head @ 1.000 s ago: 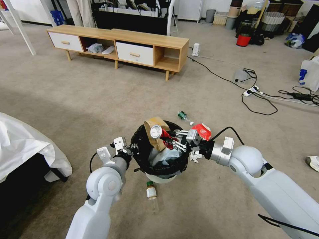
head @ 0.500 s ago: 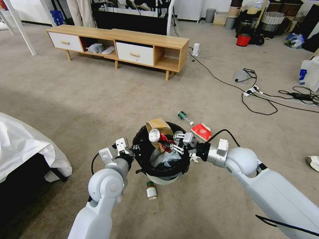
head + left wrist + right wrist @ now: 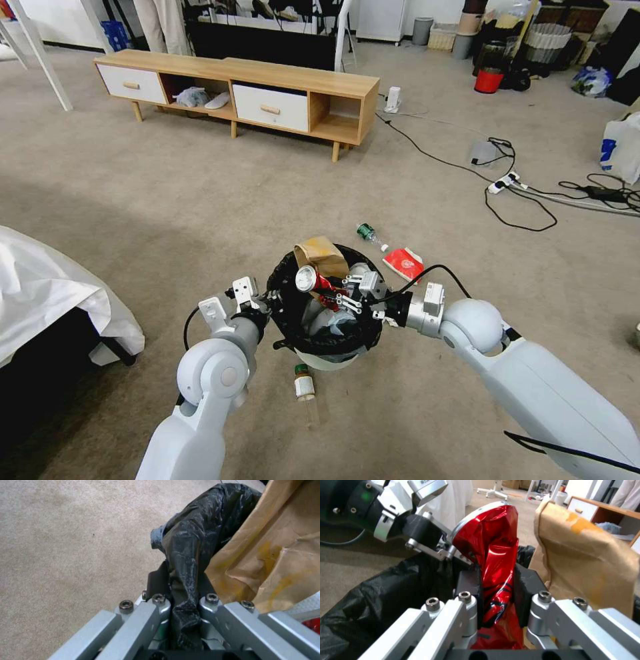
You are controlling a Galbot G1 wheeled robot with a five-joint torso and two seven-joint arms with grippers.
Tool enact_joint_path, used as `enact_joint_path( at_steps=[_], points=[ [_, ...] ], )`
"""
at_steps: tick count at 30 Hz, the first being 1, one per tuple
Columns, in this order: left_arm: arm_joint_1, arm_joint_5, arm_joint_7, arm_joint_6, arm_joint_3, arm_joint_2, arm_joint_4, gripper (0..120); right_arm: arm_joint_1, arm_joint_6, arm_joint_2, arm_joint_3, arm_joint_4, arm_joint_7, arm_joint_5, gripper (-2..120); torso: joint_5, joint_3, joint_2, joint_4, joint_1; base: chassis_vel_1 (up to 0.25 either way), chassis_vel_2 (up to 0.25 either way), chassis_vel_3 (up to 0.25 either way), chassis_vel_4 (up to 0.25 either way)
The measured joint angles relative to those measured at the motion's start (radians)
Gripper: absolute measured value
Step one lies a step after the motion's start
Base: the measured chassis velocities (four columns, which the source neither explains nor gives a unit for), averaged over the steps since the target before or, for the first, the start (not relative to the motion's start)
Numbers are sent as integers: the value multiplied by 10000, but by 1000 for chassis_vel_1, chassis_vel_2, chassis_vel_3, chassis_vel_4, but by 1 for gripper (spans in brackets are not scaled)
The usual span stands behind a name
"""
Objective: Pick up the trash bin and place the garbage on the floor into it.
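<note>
Black liner plastic is pinched tight between the fingers of the left gripper (image 3: 181, 605), by which the trash bin (image 3: 325, 303) is held up by its left rim, clear of the carpet (image 3: 200, 200). Over the bin's mouth the right gripper (image 3: 496, 585) is clamped on a crushed red can (image 3: 493, 552), whose silver end is tilted up beside the brown paper bag (image 3: 321, 257) standing out of the bin at its far rim. More garbage lies on the carpet around the bin: a green-labelled bottle (image 3: 367, 233) and a flat red packet (image 3: 403, 263) just beyond it, and a clear bottle (image 3: 305, 393) on the near side.

For a clean drop, the can is best brought fully inside the rim and lowered past the paper bag before the fingers are parted, so that it is not deflected off the bag and over the edge. The bin should meanwhile be kept level by the left gripper, since the hold appears to be on the rim and liner alone and may slip under a jolt.
</note>
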Motion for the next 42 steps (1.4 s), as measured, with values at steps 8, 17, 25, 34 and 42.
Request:
enact_joint_path(
  at_steps=[8, 17, 25, 34, 42],
  points=[
    [27, 13, 12, -10, 5, -40, -19, 4, -128, 4, 4, -4, -14, 235, -119, 50, 1, 0, -1, -1, 0, 0, 0, 0, 0],
    [80, 44, 16, -29, 7, -58, -58, 4, -97, -5, 33, -9, -25, 287, -112, 79, 0, 0, 0, 0, 0, 0, 0, 0, 0],
    [113, 45, 16, -30, 1, -44, -72, 4, -100, -9, 79, -23, -44, 338, -104, 100, 0, 0, -1, -1, 0, 0, 0, 0, 0],
    [93, 17, -11, -45, -264, -4, -53, 4, -130, -15, 48, 467, 413, 369, 11, 100, 0, 0, 0, 0, 0, 0, 0, 0, 0],
    [72, -51, -12, -46, -530, 33, -84, 4, -247, -95, -32, 1788, 1185, 500, 383, 100, 0, 0, 0, -1, 0, 0, 0, 0, 0]
  ],
)
